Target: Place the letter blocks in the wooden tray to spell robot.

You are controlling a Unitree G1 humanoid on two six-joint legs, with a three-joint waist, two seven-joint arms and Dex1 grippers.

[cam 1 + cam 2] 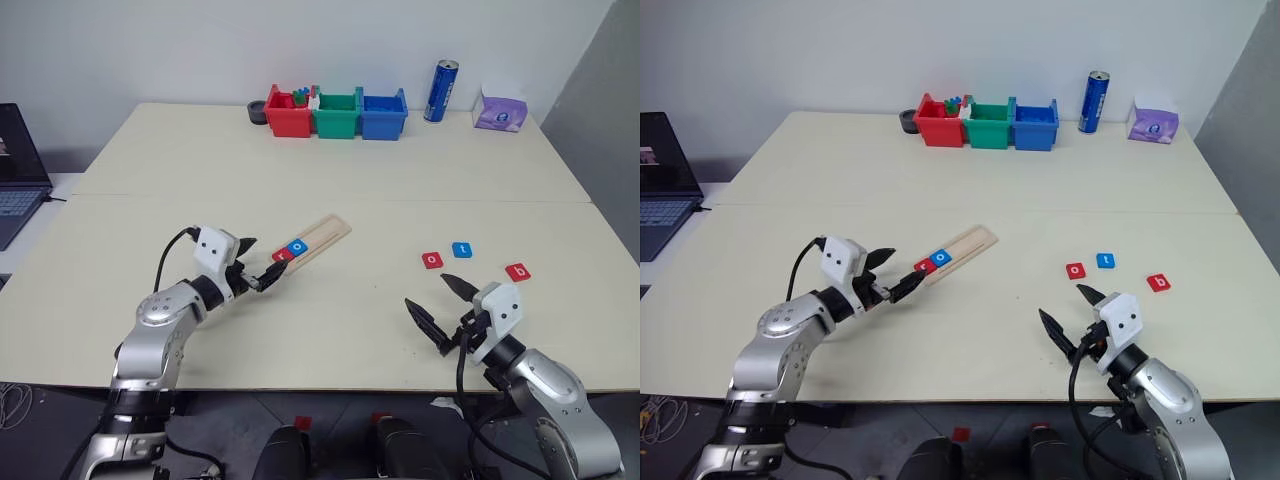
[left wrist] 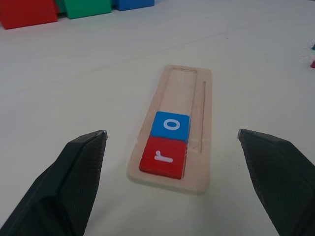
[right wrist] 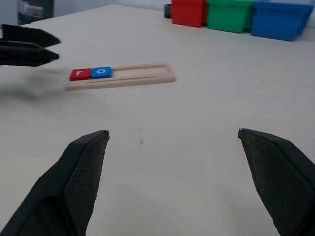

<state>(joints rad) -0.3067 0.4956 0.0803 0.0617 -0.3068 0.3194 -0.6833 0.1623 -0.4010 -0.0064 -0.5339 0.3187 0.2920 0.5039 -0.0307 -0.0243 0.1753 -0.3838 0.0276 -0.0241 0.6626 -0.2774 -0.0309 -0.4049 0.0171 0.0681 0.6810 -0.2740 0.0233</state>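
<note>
Blocks so far: a red r (image 2: 163, 157) and a blue o (image 2: 170, 126) sit side by side in the tray (image 2: 199, 93), at the tray's end nearest the left pincer (image 1: 258, 262). The rest of the groove is bare. Three blocks lie loose on the bench, well off to the tray's right: a red o (image 1: 431, 260), a blue t (image 1: 461, 250) just beside it, and a red b (image 1: 518, 272) farther out from the tray.

Both pincers are spread wide and carry nothing. The left pincer hovers at the tray's filled end, its fingers straddling that end as its wrist camera sees it. The right pincer (image 1: 436, 308) hangs above the bench, short of the loose blocks.

I'd say the b goes in next, yet it lies farthest from the tray, so the nearer o or t could be taken by mistake and the word spoiled. The blocks are thin and flat, so fingers may slide over one or push it along the bench instead of lifting it. The left pincer is close enough that a small drift could nudge the tray askew or knock the r out of its end.
</note>
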